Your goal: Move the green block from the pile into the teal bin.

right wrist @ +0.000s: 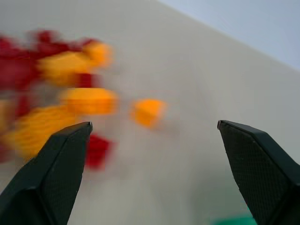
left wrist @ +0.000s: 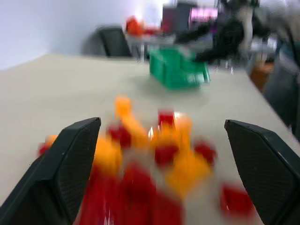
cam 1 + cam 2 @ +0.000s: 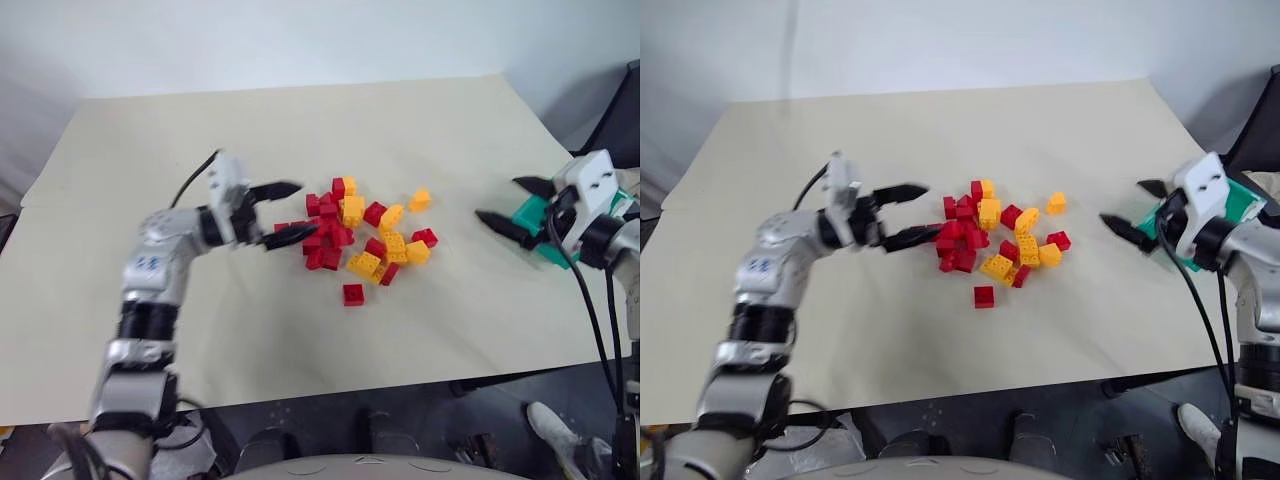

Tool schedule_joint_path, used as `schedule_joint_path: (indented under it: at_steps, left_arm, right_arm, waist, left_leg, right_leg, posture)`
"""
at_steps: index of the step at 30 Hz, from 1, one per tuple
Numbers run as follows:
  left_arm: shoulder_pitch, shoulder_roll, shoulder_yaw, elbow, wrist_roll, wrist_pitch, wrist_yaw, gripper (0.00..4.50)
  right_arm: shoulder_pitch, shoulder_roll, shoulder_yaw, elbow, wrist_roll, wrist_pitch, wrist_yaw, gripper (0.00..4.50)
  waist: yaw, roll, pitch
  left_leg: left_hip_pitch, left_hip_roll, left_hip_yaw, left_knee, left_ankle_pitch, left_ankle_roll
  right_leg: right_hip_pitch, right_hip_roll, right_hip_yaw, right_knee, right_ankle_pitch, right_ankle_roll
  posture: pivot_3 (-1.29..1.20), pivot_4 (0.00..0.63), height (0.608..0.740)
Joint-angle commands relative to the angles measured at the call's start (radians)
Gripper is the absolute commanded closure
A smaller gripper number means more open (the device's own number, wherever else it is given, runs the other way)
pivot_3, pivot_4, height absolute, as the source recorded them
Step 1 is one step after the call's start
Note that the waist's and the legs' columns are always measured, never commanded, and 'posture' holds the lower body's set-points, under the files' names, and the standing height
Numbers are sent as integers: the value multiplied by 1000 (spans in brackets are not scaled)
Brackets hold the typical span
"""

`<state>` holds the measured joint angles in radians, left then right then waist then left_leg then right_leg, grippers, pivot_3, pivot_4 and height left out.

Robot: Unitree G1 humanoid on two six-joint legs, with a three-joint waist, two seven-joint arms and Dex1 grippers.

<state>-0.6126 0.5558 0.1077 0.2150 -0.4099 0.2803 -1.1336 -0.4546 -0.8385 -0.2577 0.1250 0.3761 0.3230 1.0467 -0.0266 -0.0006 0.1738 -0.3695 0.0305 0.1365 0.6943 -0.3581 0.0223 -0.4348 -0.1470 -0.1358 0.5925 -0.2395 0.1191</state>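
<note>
The pile [image 3: 360, 235] of red and yellow-orange bricks lies in the middle of the tan table. The green block is hidden or out of view. At the table's right edge stands the teal bin [image 3: 532, 213], partly covered by my right hand; the left wrist view shows the teal bin [image 2: 176, 70] beyond the pile. My left gripper [image 3: 285, 212] hovers open at the pile's left side, nothing between its fingers [image 2: 77, 154]. My right gripper [image 3: 503, 200] is open and empty just left of the bin, pointing toward the pile, with its fingers [image 1: 65, 154] spread wide.
A single red brick [image 3: 353, 294] lies apart, nearer the table's front edge. One orange brick [image 3: 420, 200] sits between pile and bin. A dark chair [image 3: 622, 110] stands beyond the table's right corner. The table's front edge [image 3: 330, 385] runs well below the pile.
</note>
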Motion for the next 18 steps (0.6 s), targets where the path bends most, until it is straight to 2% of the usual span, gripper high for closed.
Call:
schedule_joint_path:
  at_steps: [1, 6, 9, 14, 18]
  left_arm:
    - [83, 65, 85, -78, -44, -3, -8, 0]
    - [279, 162, 196, -125, -74, -10, -28, 0]
    - [355, 182, 250, -140, -95, -26, -23, 0]
    - [448, 205, 323, -185, -118, -16, 2, 0]
    - [453, 208, 330, -192, -118, -47, 6, 0]
  right_arm:
    - [-11, -25, 17, 47, 32, -78, 141, 22]
    - [-41, -50, 92, 218, -40, -252, 286, 22]
    - [-67, -51, 114, 301, -56, -314, 330, 22]
    - [-98, -44, 137, 403, -87, -405, 358, 22]
    - [-103, -24, 134, 410, -88, -416, 337, 22]
  waist:
    - [2, 0, 0]
    - [1, 0, 1]
    - [-1, 0, 1]
    - [-1, 0, 1]
    - [1, 0, 1]
  left_leg:
    - [0, 0, 0, 1, 0, 0]
    - [1, 2, -9, 5, -2, 3]
    - [1, 1, -10, 5, -2, 3]
    - [1, 2, -11, 5, -2, 3]
    - [1, 2, -12, 5, -2, 3]
  right_leg:
    - [0, 0, 0, 0, 0, 0]
    - [5, -2, 2, 0, 0, 0]
    - [4, -2, 2, 1, 0, 0]
    - [4, -2, 1, 1, 0, 0]
    - [5, -3, 1, 2, 0, 0]
  posture:
    - [0, 150, 740]
    - [0, 150, 740]
    - [0, 150, 740]
    - [0, 150, 740]
    - [0, 150, 740]
